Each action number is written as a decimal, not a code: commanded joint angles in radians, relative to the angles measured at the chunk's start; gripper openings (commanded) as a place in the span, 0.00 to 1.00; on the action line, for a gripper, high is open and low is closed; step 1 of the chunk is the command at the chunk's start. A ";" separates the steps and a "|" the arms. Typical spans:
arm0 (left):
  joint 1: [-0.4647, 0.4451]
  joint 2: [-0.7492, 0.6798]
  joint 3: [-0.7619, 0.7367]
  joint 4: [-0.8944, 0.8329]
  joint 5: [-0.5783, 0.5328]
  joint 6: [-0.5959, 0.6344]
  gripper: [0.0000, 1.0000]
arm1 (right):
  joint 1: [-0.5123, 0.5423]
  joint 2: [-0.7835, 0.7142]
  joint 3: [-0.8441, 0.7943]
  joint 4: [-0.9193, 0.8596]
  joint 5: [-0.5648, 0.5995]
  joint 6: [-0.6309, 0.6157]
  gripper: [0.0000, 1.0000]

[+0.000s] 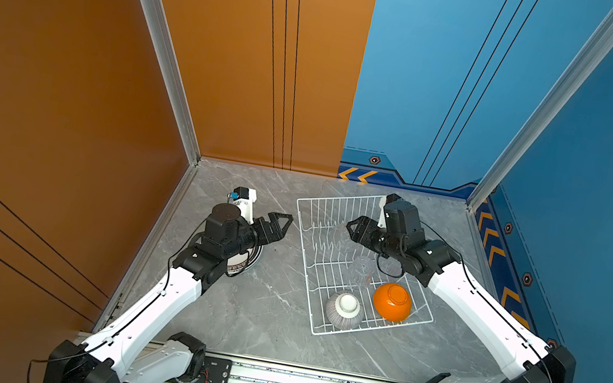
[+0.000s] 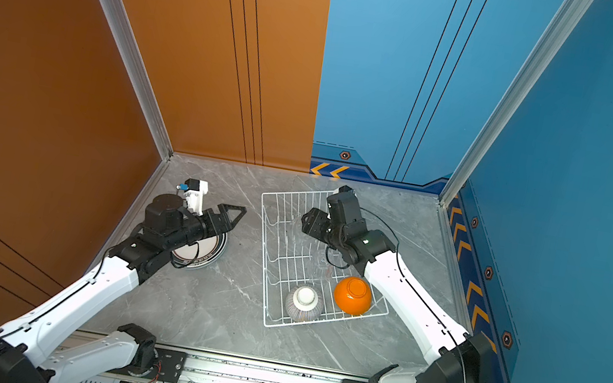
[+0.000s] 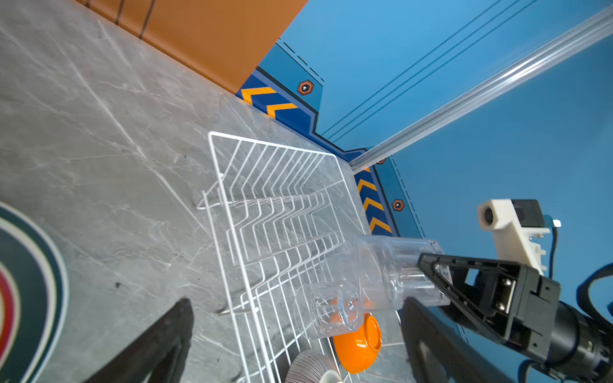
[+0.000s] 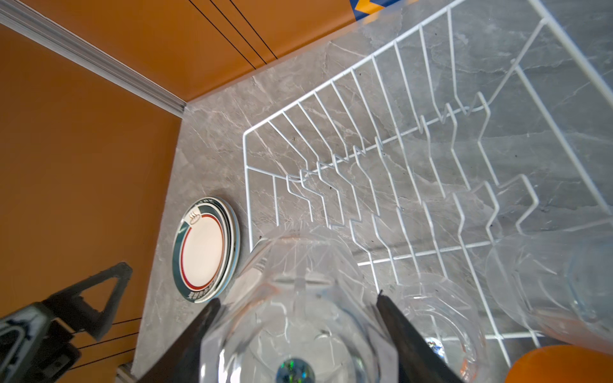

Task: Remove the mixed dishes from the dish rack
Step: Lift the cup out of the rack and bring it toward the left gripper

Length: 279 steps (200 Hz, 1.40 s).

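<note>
Bright, even light, soft shadows; the near tumbler (image 4: 298, 298) is blurred.

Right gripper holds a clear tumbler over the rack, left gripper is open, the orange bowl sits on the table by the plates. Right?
No: the orange bowl sits inside the dish rack, not on the table, as both top views show. The right gripper does hold a clear tumbler; the left gripper is open.
</note>
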 commanded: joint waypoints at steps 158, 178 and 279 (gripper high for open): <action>-0.204 0.260 0.094 0.560 0.254 -0.002 0.55 | -0.058 -0.122 -0.084 0.299 -0.259 0.240 0.45; -0.212 0.277 0.109 0.563 0.261 -0.001 0.50 | -0.069 -0.119 -0.088 0.308 -0.278 0.250 0.45; -0.220 0.333 0.135 0.619 0.270 -0.011 0.42 | -0.075 -0.094 -0.113 0.412 -0.340 0.325 0.45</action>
